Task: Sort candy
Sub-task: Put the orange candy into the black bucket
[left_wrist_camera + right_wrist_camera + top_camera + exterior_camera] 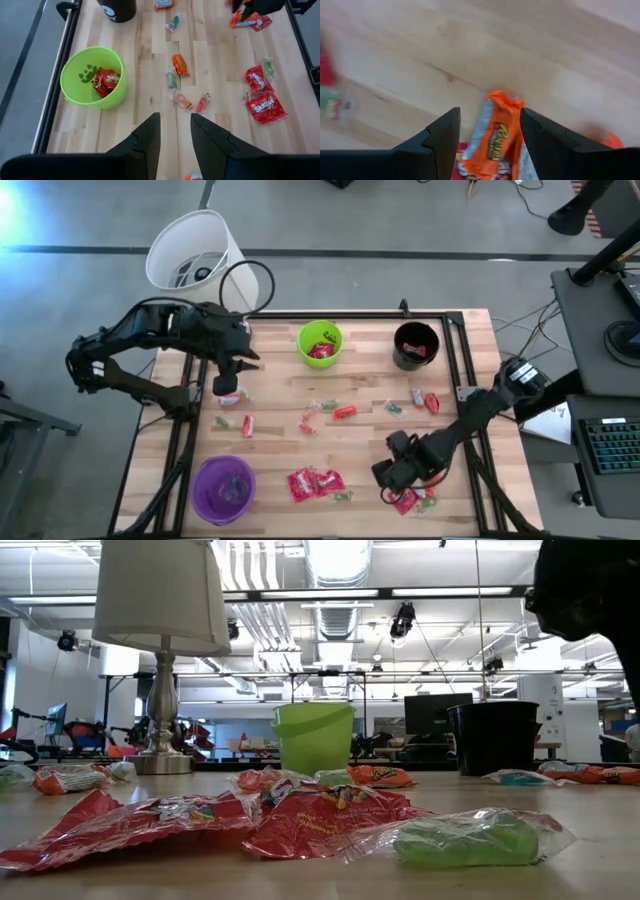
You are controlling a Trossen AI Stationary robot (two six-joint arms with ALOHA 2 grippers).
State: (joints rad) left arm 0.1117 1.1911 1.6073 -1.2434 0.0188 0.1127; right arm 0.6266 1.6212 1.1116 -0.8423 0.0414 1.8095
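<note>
A pale wooden table [360, 435] carries three cups: green cup [320, 345] at twelve o'clock, black cup [416, 346] at one, purple cup [224, 489] at seven. Candy [313, 483] lies scattered between them.

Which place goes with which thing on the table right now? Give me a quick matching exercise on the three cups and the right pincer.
Things:
1. green cup
2. black cup
3. purple cup
4. right pincer

Places or states:
a. at the table's near left corner in the high view
b. open around an orange wrapped candy
c. at the far edge, holding red packets, nearer the left arm
d. at the far edge, nearer the right arm

Pairs: 1-c, 2-d, 3-a, 4-b
</note>
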